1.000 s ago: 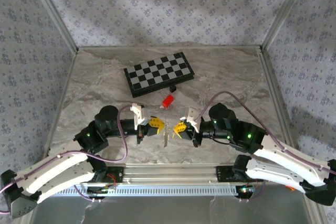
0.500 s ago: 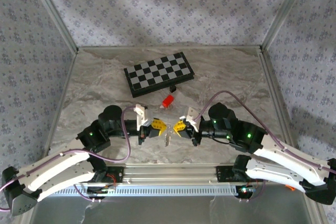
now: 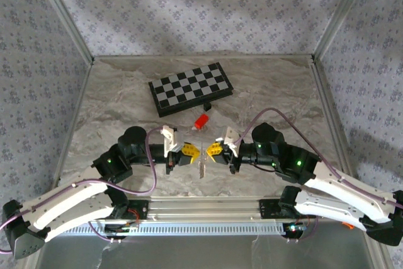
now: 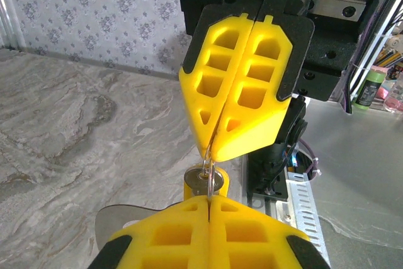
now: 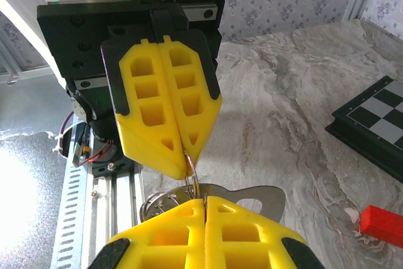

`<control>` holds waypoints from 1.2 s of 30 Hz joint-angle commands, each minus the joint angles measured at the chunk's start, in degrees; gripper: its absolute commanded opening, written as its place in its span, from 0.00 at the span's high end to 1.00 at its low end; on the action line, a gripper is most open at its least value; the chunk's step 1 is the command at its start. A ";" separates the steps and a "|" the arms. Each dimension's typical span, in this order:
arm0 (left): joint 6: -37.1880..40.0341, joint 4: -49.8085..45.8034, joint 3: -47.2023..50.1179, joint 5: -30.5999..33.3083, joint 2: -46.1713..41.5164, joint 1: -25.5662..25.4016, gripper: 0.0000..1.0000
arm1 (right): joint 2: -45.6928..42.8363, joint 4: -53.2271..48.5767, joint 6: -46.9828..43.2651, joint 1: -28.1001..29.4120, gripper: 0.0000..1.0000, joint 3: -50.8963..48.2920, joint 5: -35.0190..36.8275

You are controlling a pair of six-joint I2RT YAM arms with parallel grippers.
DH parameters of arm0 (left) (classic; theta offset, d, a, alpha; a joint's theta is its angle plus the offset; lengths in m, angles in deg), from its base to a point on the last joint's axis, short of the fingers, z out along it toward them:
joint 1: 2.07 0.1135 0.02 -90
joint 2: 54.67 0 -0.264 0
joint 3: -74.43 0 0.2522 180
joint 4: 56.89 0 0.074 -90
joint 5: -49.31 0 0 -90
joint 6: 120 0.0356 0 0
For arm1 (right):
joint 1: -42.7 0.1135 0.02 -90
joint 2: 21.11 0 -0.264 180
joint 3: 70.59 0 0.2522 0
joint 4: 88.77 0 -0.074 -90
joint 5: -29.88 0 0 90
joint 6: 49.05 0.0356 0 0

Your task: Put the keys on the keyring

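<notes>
My two yellow-fingered grippers meet tip to tip above the table's near middle, the left gripper (image 3: 196,153) and the right gripper (image 3: 210,152). Both are shut on the keyring (image 4: 208,169), a thin silvery wire loop stretched between their tips. In the left wrist view my left gripper (image 4: 208,200) pinches its lower end and the right gripper's fingers (image 4: 252,92) hold the upper end. A round silvery key head (image 4: 199,182) with yellow behind it hangs on the loop. In the right wrist view my right gripper (image 5: 204,201) pinches the keyring (image 5: 193,177), with a flat silvery key (image 5: 259,195) behind. The keys (image 3: 201,169) dangle below.
A black-and-white chessboard (image 3: 191,88) lies at the back middle of the marble table (image 3: 113,111). A small red piece (image 3: 201,121) sits between the board and the grippers. The metal rail (image 3: 208,209) runs along the near edge in front of the hanging keys.
The left gripper and the right one have barely moved, and the tips still nearly touch. The keys hang between them as before.
</notes>
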 commanded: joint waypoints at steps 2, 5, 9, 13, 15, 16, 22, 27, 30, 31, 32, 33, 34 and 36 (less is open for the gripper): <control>0.64 2.35 -1.08 -0.94 -0.73 -0.47 1.00 | -0.97 0.85 0.71 0.23 1.00 0.24 -1.58; 0.66 2.55 -0.99 -0.54 -1.03 -0.48 1.00 | -1.31 0.37 0.89 0.26 1.00 0.23 -1.77; 0.68 2.74 -0.94 -0.45 -0.78 -0.47 1.00 | -1.18 -0.03 0.80 0.21 1.00 0.37 -1.72; 0.67 2.62 -0.85 -0.36 -1.03 -0.49 1.00 | -1.42 -0.65 0.63 0.25 1.00 0.59 -1.46; 0.69 2.66 -0.90 -0.29 -1.16 -0.47 1.00 | -1.42 -1.02 0.54 0.26 1.00 0.65 -1.46; 0.66 2.69 -0.90 -0.37 -1.08 -0.51 1.00 | -1.34 -1.22 0.45 0.27 1.00 0.67 -1.37; 0.71 2.86 -0.77 -0.50 -0.96 -0.56 1.00 | -1.34 -1.36 0.29 0.28 1.00 0.72 -1.20; 0.67 2.79 -0.77 -0.44 -0.99 -0.56 1.00 | -0.99 -1.55 0.27 0.27 1.00 0.77 -1.11; 0.72 2.84 -0.72 -0.33 -1.10 -0.54 1.00 | -1.20 -2.15 0.19 0.27 1.00 0.89 -0.52; 0.79 2.78 -0.69 -0.26 -1.12 -0.56 1.00 | -1.18 -2.29 0.27 0.21 1.00 0.94 -0.23; 0.74 2.65 -0.72 -0.18 -1.13 -0.57 1.00 | -1.16 -2.55 0.27 0.27 1.00 1.03 0.15; 0.76 2.66 -0.73 -0.18 -1.04 -0.56 1.00 | -1.17 -2.73 0.36 0.24 1.00 1.15 0.26; 0.80 2.65 -0.72 -0.21 -1.04 -0.58 1.00 | -1.12 -2.94 0.44 0.26 1.00 1.25 0.37; 0.81 2.60 -0.69 -0.19 -1.17 -0.60 1.00 | -1.11 -3.13 0.54 0.22 1.00 1.30 0.39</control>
